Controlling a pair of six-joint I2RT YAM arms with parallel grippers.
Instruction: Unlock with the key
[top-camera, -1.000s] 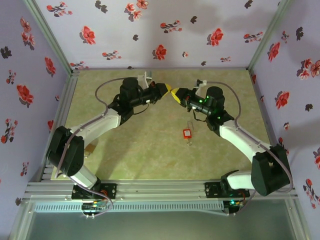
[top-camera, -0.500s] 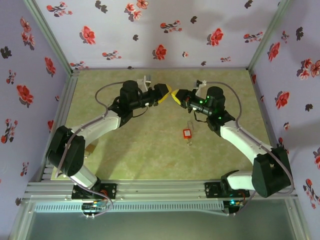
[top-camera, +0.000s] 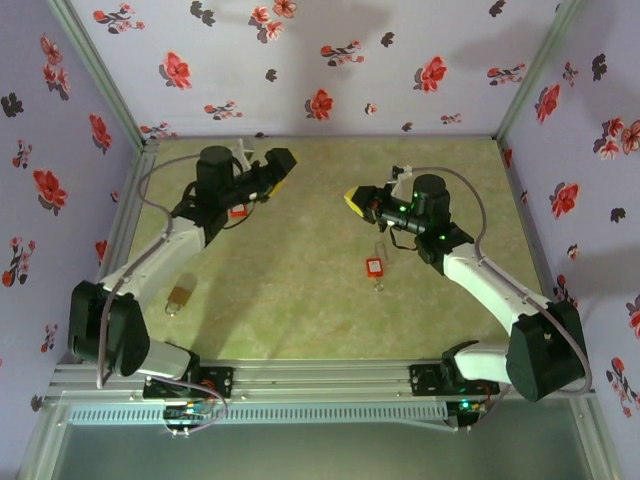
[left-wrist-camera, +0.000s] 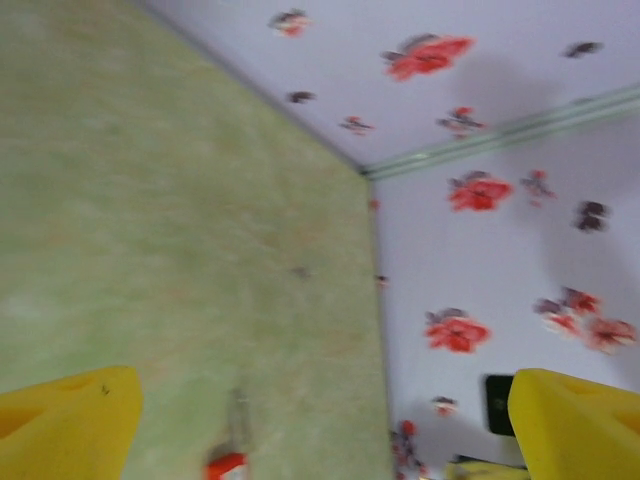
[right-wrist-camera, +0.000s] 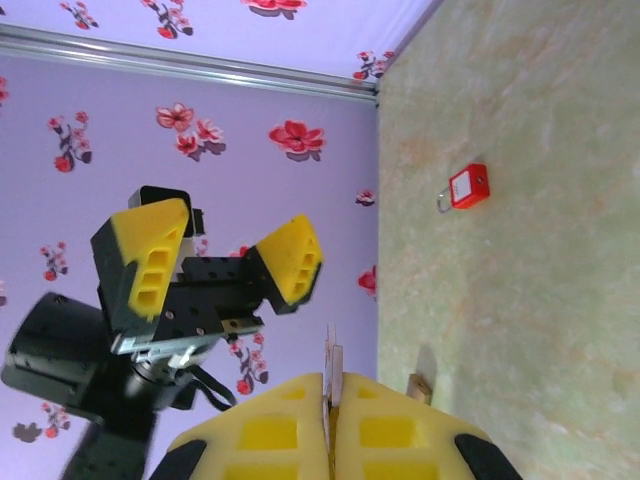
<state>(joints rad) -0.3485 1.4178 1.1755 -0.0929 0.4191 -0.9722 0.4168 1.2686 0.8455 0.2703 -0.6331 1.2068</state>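
We see the left yellow-padded gripper (top-camera: 278, 165) spread wide over the mottled green mat (top-camera: 300, 300). The right gripper (top-camera: 352, 199) pinches a thin metal key (right-wrist-camera: 331, 362), a small red padlock (top-camera: 374, 267) lying near it

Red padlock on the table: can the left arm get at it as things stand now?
Probably yes. The left gripper is open and hangs close to the red padlock, which lies on bare table just beneath that arm; nothing stands between them.
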